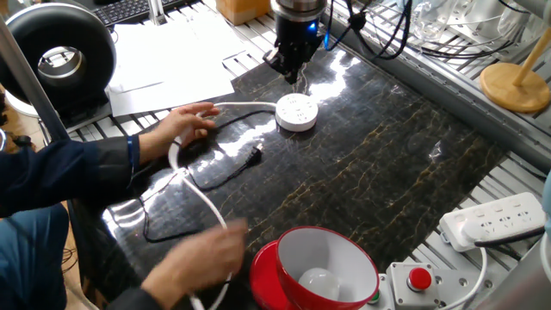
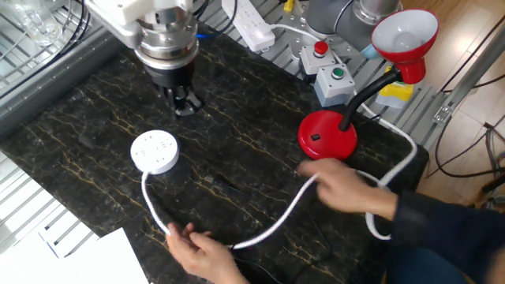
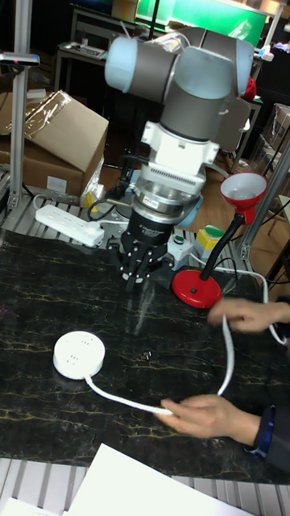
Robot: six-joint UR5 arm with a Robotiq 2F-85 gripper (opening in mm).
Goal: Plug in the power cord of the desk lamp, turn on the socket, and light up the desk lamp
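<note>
From my gripper (image 1: 290,71), hanging over the far edge of the dark marbled counter (image 1: 387,155), the thin black power cord's small plug (image 1: 256,154) lies toward seven o'clock in the one fixed view, loose on the counter. The cord's long axis trails on toward seven o'clock. The round white puck-shaped socket (image 1: 296,113) sits between us, just below me at six o'clock, holes up. A person's hands (image 1: 185,127) are handling its thick white cable (image 1: 202,202), nearer the plug than I am. The glossy red desk lamp (image 1: 314,269) stands well apart at the near edge. My gripper's fingers look drawn close together and hold nothing, touching nothing; how narrow the gap is I cannot tell.
</note>
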